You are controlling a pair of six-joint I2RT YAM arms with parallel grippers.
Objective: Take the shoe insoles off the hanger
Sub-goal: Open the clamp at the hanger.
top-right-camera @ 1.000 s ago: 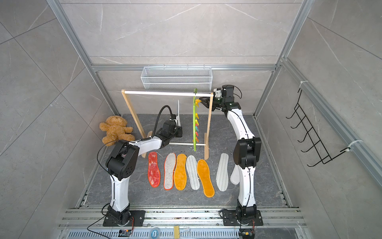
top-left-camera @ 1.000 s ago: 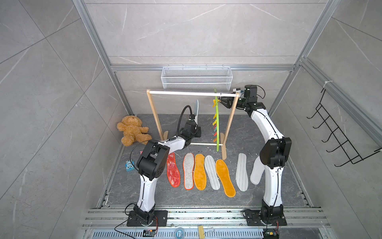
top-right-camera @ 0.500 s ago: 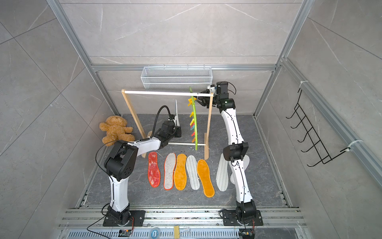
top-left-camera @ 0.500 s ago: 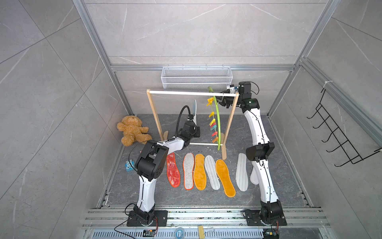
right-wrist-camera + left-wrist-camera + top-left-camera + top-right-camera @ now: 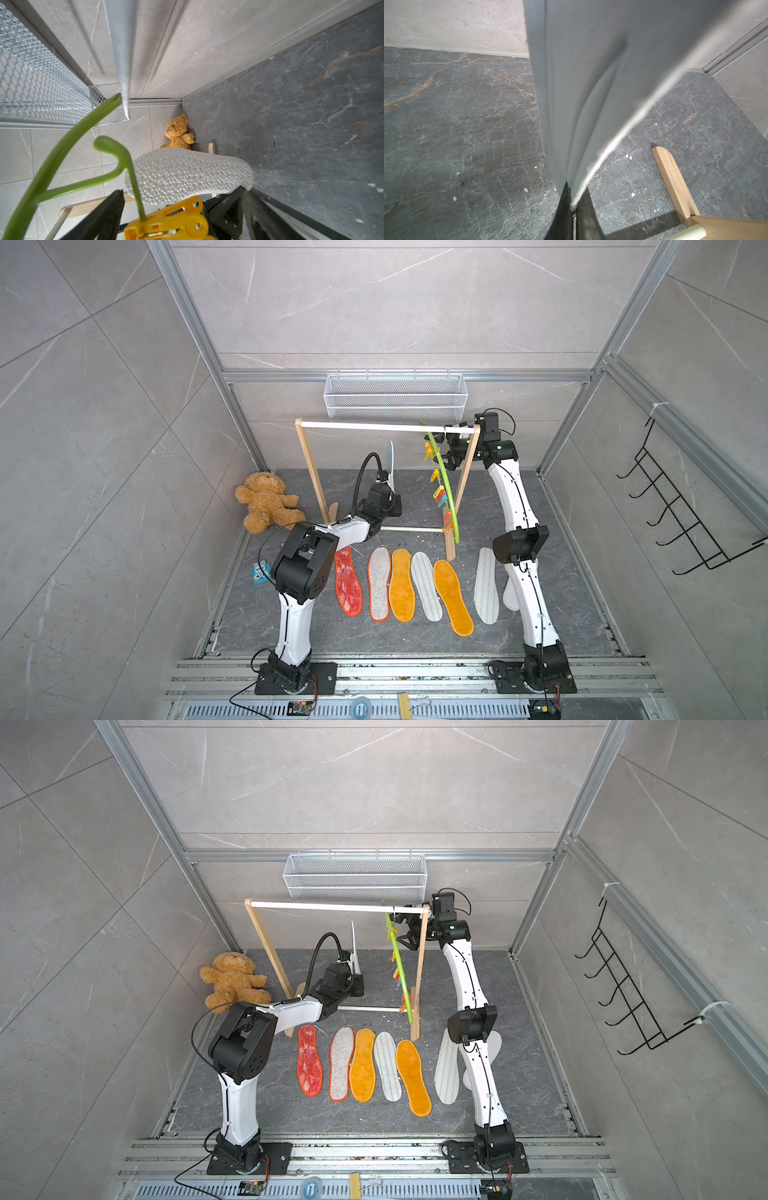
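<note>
standing in left pincer (image 5: 573,209): pale insole (image 5: 591,83)

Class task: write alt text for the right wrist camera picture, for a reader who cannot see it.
The right gripper stands open, its black jaws either side of a yellow clip on the lime-green hanger. Beyond are a white dimpled insole and a teddy bear in the floor's corner; a white rail and mesh basket are nearby.

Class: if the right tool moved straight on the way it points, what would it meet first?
Probably the yellow clip on the hanger: it sits between the open jaws of the right tool.
</note>
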